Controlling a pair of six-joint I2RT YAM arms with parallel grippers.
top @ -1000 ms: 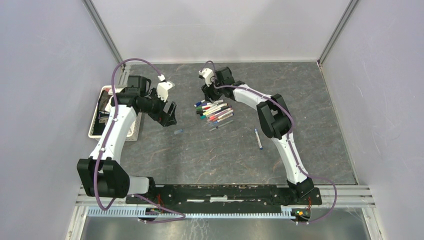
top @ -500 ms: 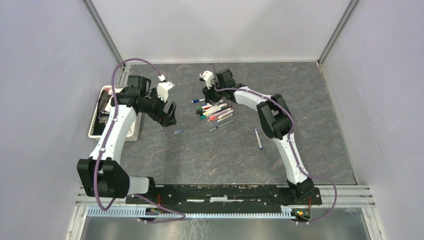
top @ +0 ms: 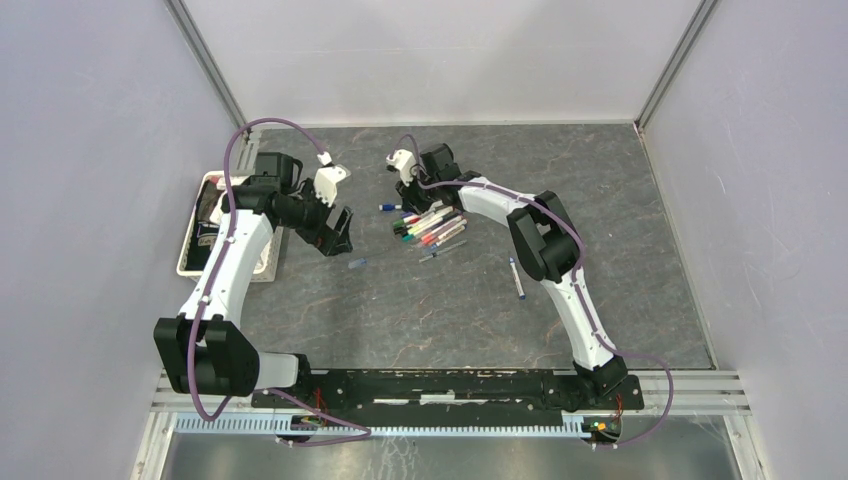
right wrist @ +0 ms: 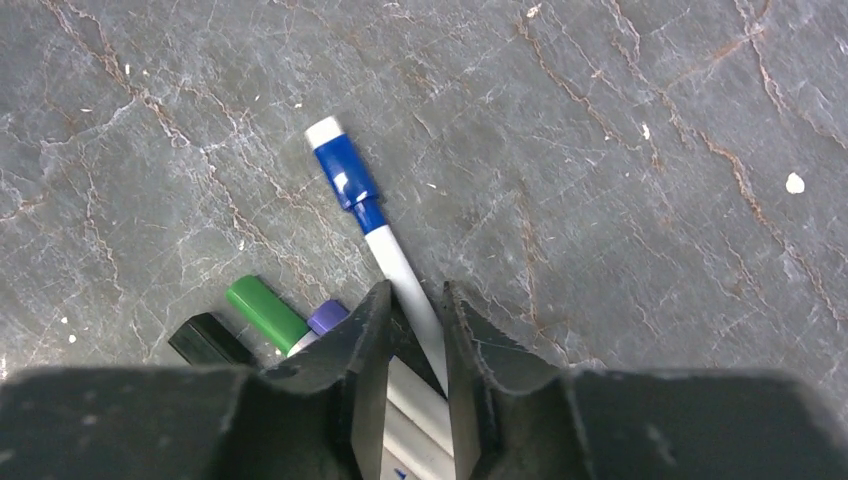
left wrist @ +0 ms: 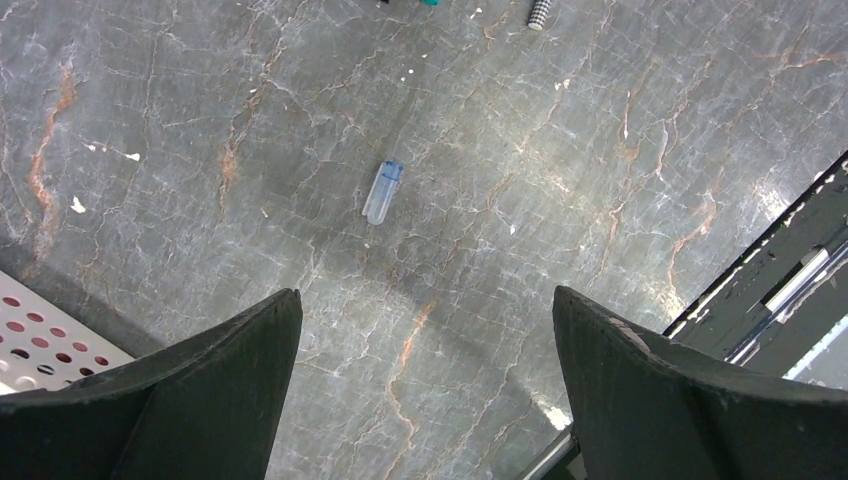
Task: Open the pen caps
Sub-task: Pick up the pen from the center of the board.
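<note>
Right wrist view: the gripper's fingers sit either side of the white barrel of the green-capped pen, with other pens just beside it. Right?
Not quite. The barrel between the fingers of the right gripper belongs to the blue-capped pen. The green-capped pen lies to the left of the fingers, among the other pens. The right wrist view shows it.

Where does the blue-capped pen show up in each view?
Top external: blue-capped pen lies just left of the pen pile.
Left wrist: not in it.
Right wrist: centre, barrel running between the right gripper fingers.
Shared landmark: the pen pile, top and right wrist.
</note>
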